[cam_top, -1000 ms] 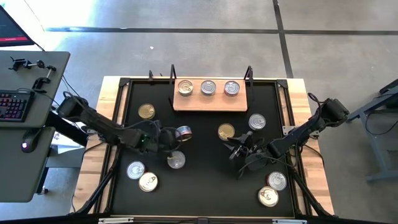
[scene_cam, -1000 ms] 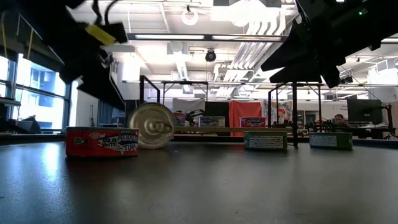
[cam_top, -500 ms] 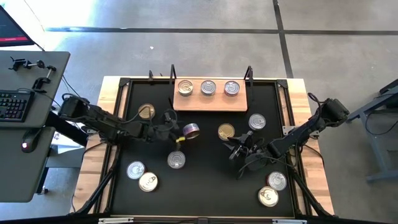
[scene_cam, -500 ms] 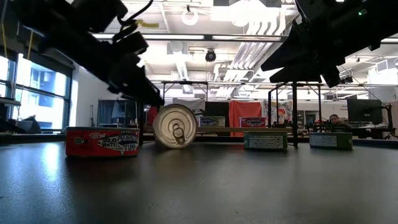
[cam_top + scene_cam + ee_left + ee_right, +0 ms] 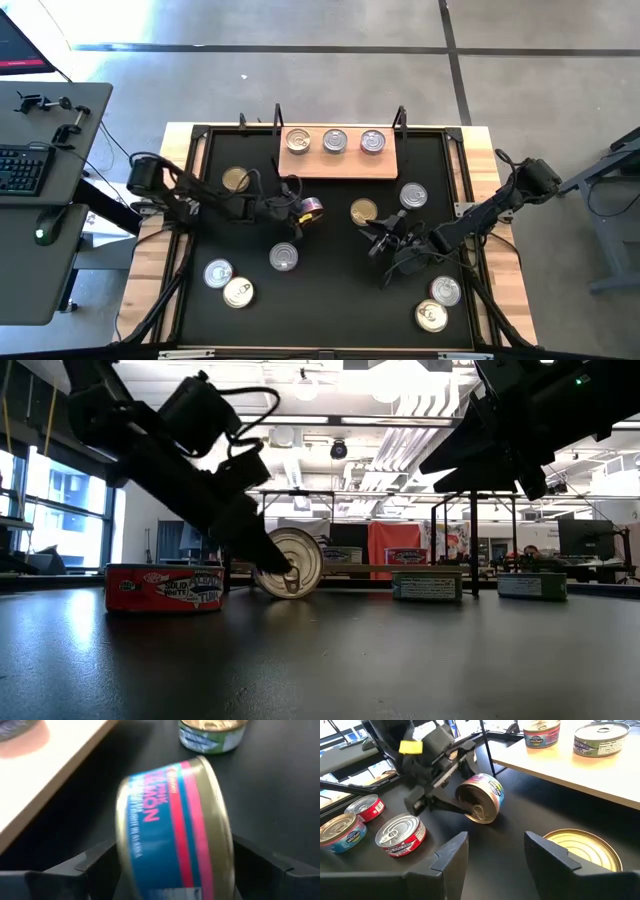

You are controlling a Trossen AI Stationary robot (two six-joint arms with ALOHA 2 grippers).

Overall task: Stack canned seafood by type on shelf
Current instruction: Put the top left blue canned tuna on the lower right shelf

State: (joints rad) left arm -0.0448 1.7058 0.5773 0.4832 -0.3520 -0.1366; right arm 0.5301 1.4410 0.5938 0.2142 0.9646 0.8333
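The shelf, a light-wood board at the far middle, carries three tins in a row. My left gripper is shut on a tin with a blue and pink label, just in front of the shelf's left half. This tin also shows in the low view and the right wrist view. My right gripper is open and empty above the mat, just near of a gold-lidded tin. Other tins lie flat on the black mat. My left gripper pinches the tin by its two flat faces, one finger across the silver lid and the other behind the base. The fingers come from the table's left, slanting down. The tin stands on edge, lid toward the near side; whether its rim touches the mat I cannot tell.
Loose tins lie on the mat: a gold one at far left, a silver one right of the shelf, three at near left around, two at near right. Black wire posts rise at the shelf's far corners.
My left gripper has carried the tin toward the table's right and far edge, nearer the shelf, and its arm has swung down lower over the mat. The tin has stayed on edge and turned about, its pull tab now at the bottom.
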